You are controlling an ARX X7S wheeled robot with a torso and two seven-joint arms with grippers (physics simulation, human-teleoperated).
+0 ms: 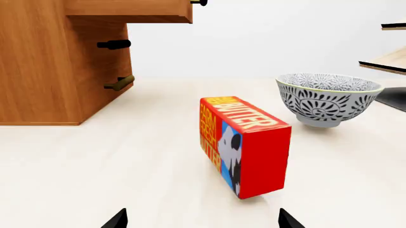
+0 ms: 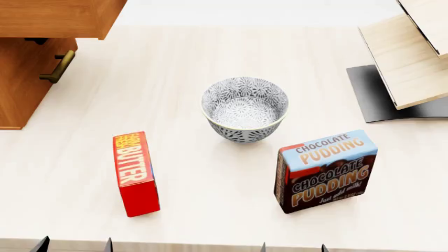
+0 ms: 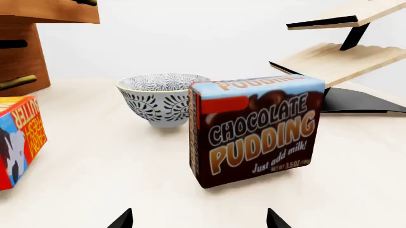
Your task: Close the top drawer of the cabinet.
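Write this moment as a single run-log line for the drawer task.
top drawer: open, jutting from cabinet | left gripper: open, empty, near table edge | right gripper: open, empty | contact: none

The red butter box (image 2: 135, 173) at near left reads "FARM FRESH BUTTER" in yellow on its top and side, while the brown pudding box (image 2: 326, 170) at near right reads "CHOCOLATE PUDDING" twice, with "Just add milk!" below and a smaller line too small to read.
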